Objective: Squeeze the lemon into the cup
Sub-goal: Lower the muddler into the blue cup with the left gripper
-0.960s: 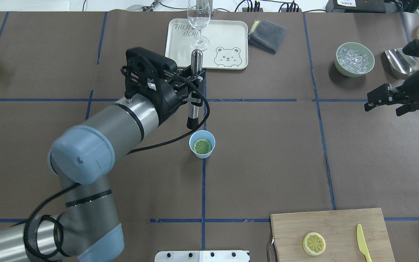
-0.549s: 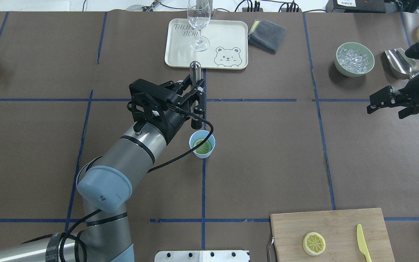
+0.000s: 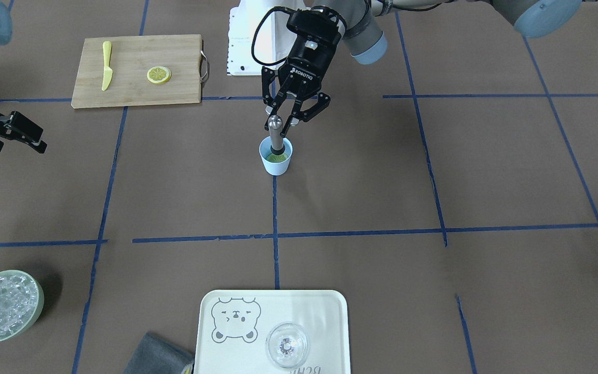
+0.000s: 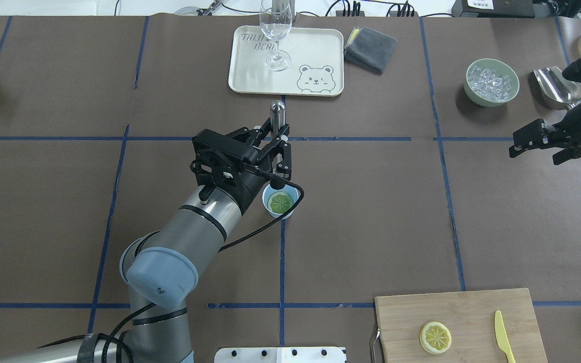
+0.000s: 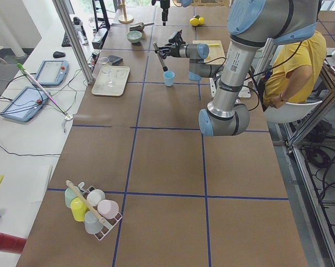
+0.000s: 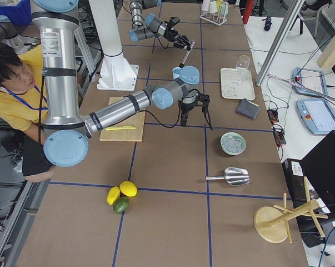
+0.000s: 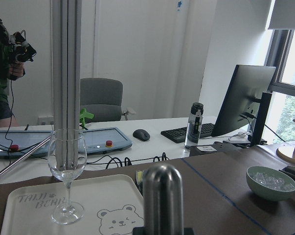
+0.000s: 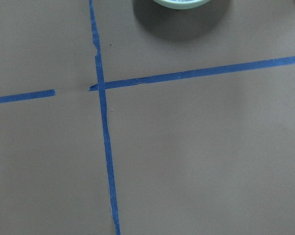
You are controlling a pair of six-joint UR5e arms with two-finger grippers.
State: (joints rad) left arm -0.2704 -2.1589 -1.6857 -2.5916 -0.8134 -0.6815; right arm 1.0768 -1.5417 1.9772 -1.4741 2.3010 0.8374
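Note:
The light-blue cup (image 4: 287, 212) (image 3: 275, 165) stands at mid-table on a blue tape line. A lemon slice (image 4: 280, 202) lies flat inside it and looks greenish. My left gripper (image 4: 277, 146) (image 3: 284, 115) is shut on a steel muddler (image 4: 277, 113) (image 3: 275, 130), tilted, with its black tip just above the cup's rim. The muddler's rounded top fills the lower left wrist view (image 7: 163, 196). A second lemon slice (image 4: 435, 337) lies on the cutting board (image 4: 472, 307). My right gripper (image 4: 532, 147) (image 3: 11, 136) is open and empty, far to the right.
A cream tray (image 4: 321, 50) with a stemmed glass (image 4: 275, 30) sits behind the cup, a grey cloth (image 4: 370, 48) beside it. A green bowl of ice (image 4: 491, 81) and a metal scoop (image 4: 555, 88) lie back right. A yellow knife (image 4: 503, 337) lies on the board.
My left arm has drawn back and down, bringing the muddler from above and behind the cup until its tip is just above the cup's far rim. My right gripper shifted slightly right, then held.

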